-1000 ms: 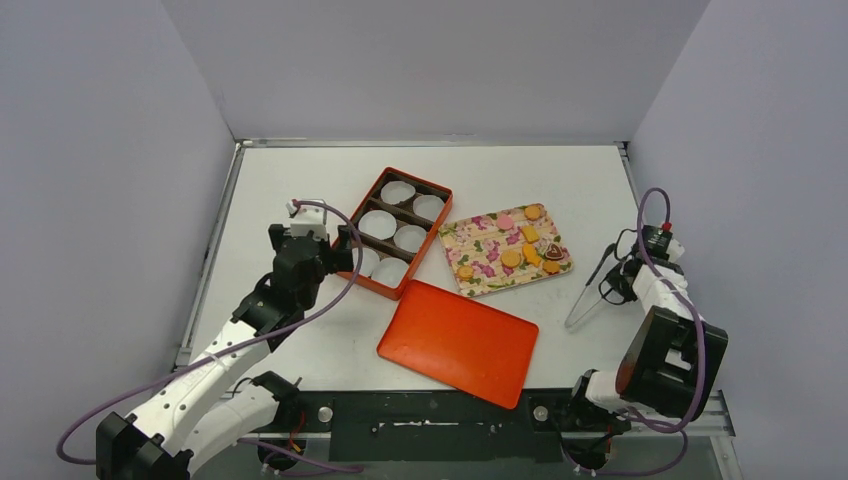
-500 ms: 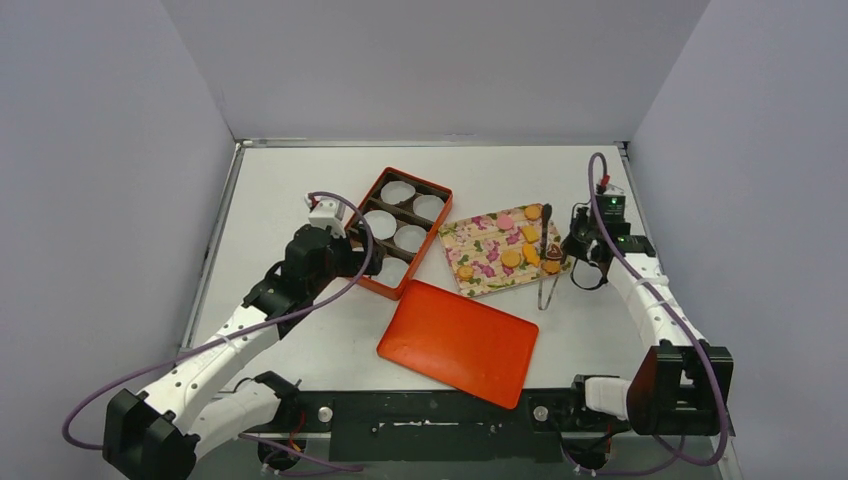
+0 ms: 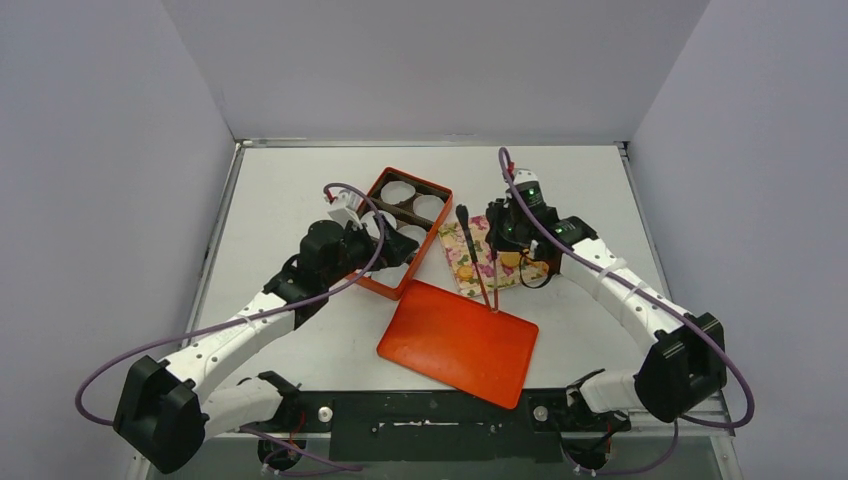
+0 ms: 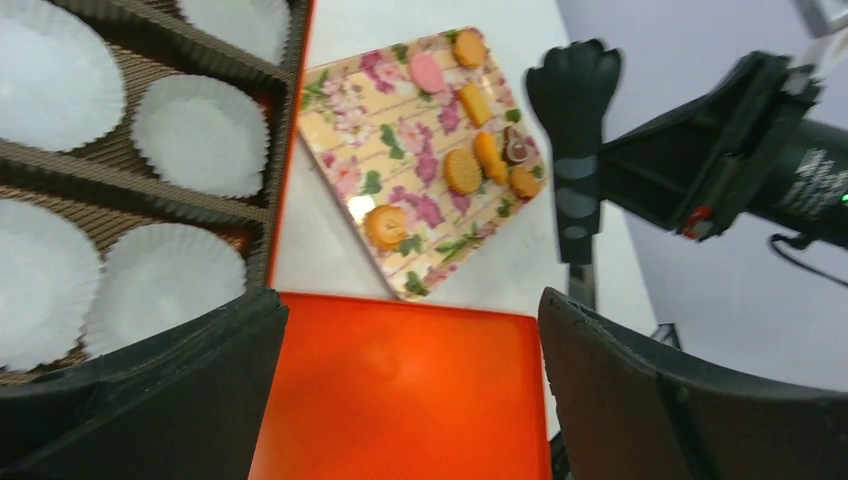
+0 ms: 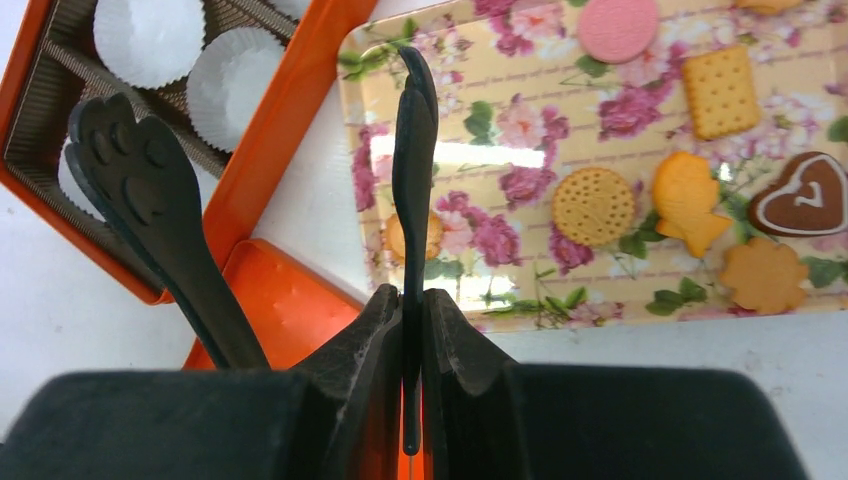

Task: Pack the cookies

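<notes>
Currently the right gripper (image 5: pixel 412 295) hangs over the near-left edge of the floral tray (image 5: pixel 480 155), its fingers (image 5: pixel 375 330) pinched narrow on one arm of the black tongs (image 5: pixel 412 150). That arm's tip reaches over the tray's left corner. The other arm splays left, its paw-shaped end over the orange box (image 5: pixel 300 100). The cookies (image 5: pixel 590 205) all lie on the tray: a pink round one, a square one, a ridged round one, a brown heart and several orange shapes. The left gripper (image 4: pixel 408 300) hovers over the near half of the box, its fingers (image 4: pixel 200 370) spread wide and holding nothing. White paper cups (image 4: pixel 200 135) sit in the box's compartments. Box, tray and lid rest on the white tabletop (image 3: pixel 280 190).
</notes>
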You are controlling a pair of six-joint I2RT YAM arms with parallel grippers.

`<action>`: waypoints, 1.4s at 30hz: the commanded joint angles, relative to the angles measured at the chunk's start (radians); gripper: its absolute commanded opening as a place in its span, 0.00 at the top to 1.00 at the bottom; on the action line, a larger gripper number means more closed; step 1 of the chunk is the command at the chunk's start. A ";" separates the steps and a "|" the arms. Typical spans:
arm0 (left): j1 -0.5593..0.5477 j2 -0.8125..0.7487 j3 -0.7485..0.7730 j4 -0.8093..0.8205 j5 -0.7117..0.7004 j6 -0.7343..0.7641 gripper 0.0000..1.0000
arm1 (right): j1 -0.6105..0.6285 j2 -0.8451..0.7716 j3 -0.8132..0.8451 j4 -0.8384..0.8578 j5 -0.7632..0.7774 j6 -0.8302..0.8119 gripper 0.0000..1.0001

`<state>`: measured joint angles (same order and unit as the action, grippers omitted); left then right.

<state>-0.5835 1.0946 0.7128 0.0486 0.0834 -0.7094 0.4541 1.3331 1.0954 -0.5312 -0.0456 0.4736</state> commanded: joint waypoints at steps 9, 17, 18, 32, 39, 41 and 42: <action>-0.068 0.050 0.000 0.307 -0.014 -0.265 0.10 | 0.201 0.091 0.153 0.020 0.122 0.070 1.00; -0.092 0.093 -0.023 0.366 -0.061 -0.321 0.21 | 0.282 0.106 0.187 0.037 0.154 0.102 1.00; -0.095 0.098 -0.029 0.377 -0.067 -0.328 0.23 | 0.287 0.107 0.189 0.038 0.156 0.106 1.00; -0.103 0.189 -0.082 0.519 -0.058 -0.447 0.56 | 0.344 0.091 0.164 0.088 0.166 0.129 1.00; -0.103 0.164 -0.106 0.538 -0.069 -0.550 1.00 | 0.378 0.048 0.126 0.140 0.194 0.107 1.00; -0.104 0.149 -0.105 0.512 -0.076 -0.571 1.00 | 0.389 0.036 0.122 0.146 0.212 0.097 0.97; -0.104 0.141 -0.101 0.491 -0.096 -0.577 1.00 | 0.395 0.030 0.122 0.145 0.223 0.093 0.95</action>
<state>-0.6884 1.2755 0.6086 0.5301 0.0307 -1.2018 0.8177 1.4361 1.2163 -0.4824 0.1352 0.5758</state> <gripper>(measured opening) 0.227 0.090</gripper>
